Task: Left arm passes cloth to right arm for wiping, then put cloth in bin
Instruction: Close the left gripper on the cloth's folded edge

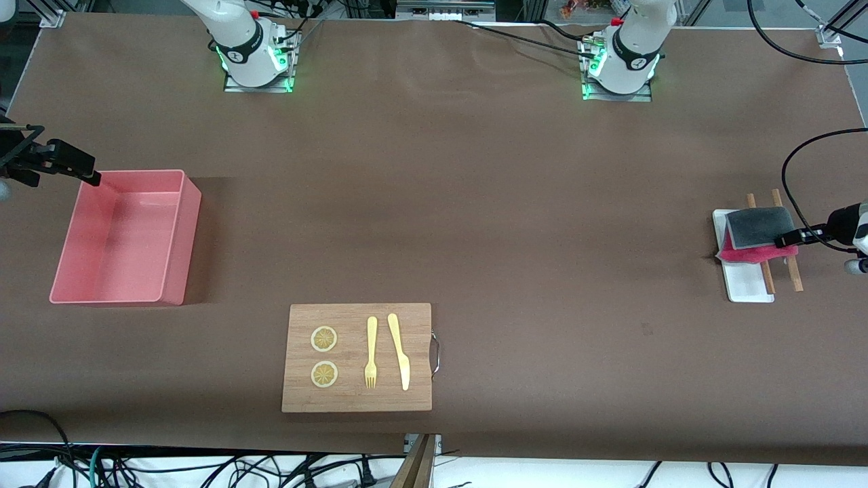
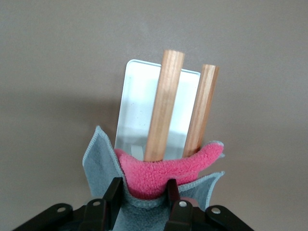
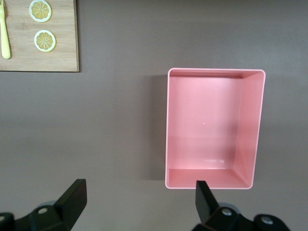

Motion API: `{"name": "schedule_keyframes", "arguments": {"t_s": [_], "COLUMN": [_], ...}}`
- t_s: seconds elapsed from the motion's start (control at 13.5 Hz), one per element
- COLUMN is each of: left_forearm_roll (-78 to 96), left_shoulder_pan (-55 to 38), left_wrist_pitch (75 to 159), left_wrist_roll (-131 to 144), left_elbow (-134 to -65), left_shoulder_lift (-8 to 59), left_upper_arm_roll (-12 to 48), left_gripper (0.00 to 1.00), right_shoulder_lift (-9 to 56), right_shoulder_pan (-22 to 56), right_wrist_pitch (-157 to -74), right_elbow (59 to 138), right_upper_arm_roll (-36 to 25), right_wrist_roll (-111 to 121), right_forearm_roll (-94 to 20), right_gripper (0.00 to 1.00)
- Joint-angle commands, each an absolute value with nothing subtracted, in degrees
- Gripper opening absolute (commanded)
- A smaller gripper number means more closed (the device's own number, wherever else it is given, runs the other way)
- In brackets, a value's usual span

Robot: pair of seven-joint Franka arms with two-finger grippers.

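Note:
The cloth [image 1: 759,227], grey on top and pink beneath, lies across two wooden sticks [image 1: 793,268] on a small white tray [image 1: 742,281] at the left arm's end of the table. My left gripper [image 1: 783,238] is down at the cloth's edge. In the left wrist view its fingers [image 2: 111,192] stand apart on both sides of a bunched fold of the cloth [image 2: 159,171]; the left gripper [image 2: 143,190] is closing but not yet shut on it. My right gripper [image 1: 88,176] hangs open and empty [image 3: 139,197] beside the pink bin [image 1: 183,237], whose inside [image 3: 250,130] holds nothing.
A wooden board [image 1: 359,400] lies near the table's front edge with two lemon slices [image 1: 324,339], a yellow fork [image 1: 371,352] and a yellow knife [image 1: 400,352] on it. Brown table surface [image 1: 475,237] stretches between the bin and the tray.

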State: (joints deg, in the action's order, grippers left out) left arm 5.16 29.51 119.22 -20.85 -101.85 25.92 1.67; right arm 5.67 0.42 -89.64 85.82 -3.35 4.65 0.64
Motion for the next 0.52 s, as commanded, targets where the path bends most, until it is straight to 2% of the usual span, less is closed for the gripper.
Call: {"name": "schedule_keyframes", "arguments": {"t_s": [0.0,0.3,0.45], "left_forearm_roll": [6.15,6.15,6.15], "left_shoulder_pan": [30.32,30.59,30.59], "left_wrist_pitch": [118.83,118.39,118.3], "left_wrist_roll": [-24.34,-24.52,-24.43], "left_elbow": [-100.02,-100.02,-100.02], "left_shoulder_lift": [26.89,26.72,26.54], "left_upper_arm_roll": [1.85,1.85,1.85], "left_gripper": [0.29,0.01,0.0], "right_shoulder_lift": [6.06,6.06,6.94], "right_shoulder_pan": [-0.09,0.17,0.44], "right_wrist_pitch": [-89.56,-89.56,-89.3], "right_elbow": [84.81,84.81,85.16], "right_upper_arm_roll": [-3.25,-3.08,-2.9], "right_wrist_roll": [5.54,5.28,5.01], "right_forearm_roll": [-0.44,-0.62,-0.61], "right_gripper": [1.0,1.0,1.0]}}
